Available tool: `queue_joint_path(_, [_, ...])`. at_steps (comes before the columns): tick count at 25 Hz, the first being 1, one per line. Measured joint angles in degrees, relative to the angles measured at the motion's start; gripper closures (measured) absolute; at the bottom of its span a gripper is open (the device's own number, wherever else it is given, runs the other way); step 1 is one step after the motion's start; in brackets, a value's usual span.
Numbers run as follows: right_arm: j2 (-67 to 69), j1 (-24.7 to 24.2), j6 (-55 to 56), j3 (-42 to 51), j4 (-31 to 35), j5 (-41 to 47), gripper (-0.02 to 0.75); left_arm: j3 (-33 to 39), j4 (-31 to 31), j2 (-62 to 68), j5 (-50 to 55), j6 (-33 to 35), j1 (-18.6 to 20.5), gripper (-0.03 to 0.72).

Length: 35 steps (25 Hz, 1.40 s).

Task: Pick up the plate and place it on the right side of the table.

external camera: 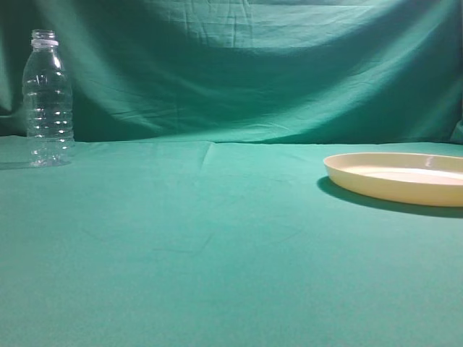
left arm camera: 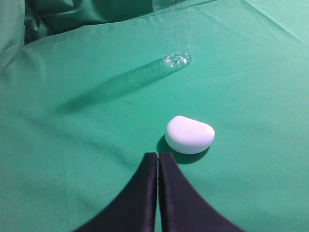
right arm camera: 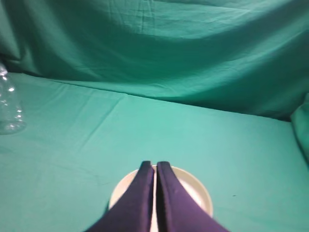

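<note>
Seen from the side at table height, a pale cream-yellow plate (external camera: pixel 405 177) lies flat on the right of the table (external camera: pixel 217 253), which is covered in teal-green cloth. The plate's far right edge is cut off by the frame. It sits rim up, and from this low angle it reads as a thin, wide oval stretched left to right; being round, it points no particular way. A clear plastic bottle (external camera: pixel 48 101) stands upright at the far left, well apart from the plate. A draped green backdrop (external camera: pixel 253 65) hangs behind. No arm or hand appears in this view.

The left wrist view looks down on the left hand (left arm camera: pixel 158 162), its two dark fingers pressed together with only a hairline between them, holding nothing. Just beyond the tips lies a small white rounded object (left arm camera: pixel 189 135) on the cloth, close to the fingers but not touching; the side view does not show this object. Farther off is the bottle's base (left arm camera: pixel 176 57) with its long shadow.

The right wrist view shows the right hand (right arm camera: pixel 155 166), fingers likewise closed together and empty, held above the plate (right arm camera: pixel 195 191), which lies below and behind them. Here the plate appears round. The bottle (right arm camera: pixel 9 108) shows at the left edge.
</note>
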Motion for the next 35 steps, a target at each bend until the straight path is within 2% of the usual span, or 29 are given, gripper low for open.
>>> queue_joint_path(6, [-2.4, 0.0, -0.5, 5.4, -4.6, -7.2, 0.738, 0.0, 0.0, 0.0, 0.0, 0.0, 0.0, 0.688])
queue_joint_path(15, [-13.6, 0.0, -0.5, 29.0, -6.5, -21.9, 0.738, 0.0, 0.0, 0.0, 0.0, 0.0, 0.0, 0.688])
queue_joint_path(21, [-18.3, 0.0, -0.5, 34.6, -8.8, -22.7, 0.738, 0.0, 0.0, 0.0, 0.0, 0.0, 0.0, 0.688])
queue_joint_path(30, [-18.3, 0.0, -0.4, 35.2, -9.0, -20.5, 0.738, 0.0, 0.0, 0.0, 0.0, 0.0, 0.0, 0.688])
queue_joint_path(32, [-18.3, 0.0, 2.4, 35.2, -10.2, -19.0, 0.738, 0.0, 0.0, 0.0, 0.0, 0.0, 0.0, 0.688])
queue_joint_path(35, [-18.3, 0.0, 13.1, 35.3, -17.0, -16.1, 0.738, 0.0, 0.0, 0.0, 0.0, 0.0, 0.0, 0.688])
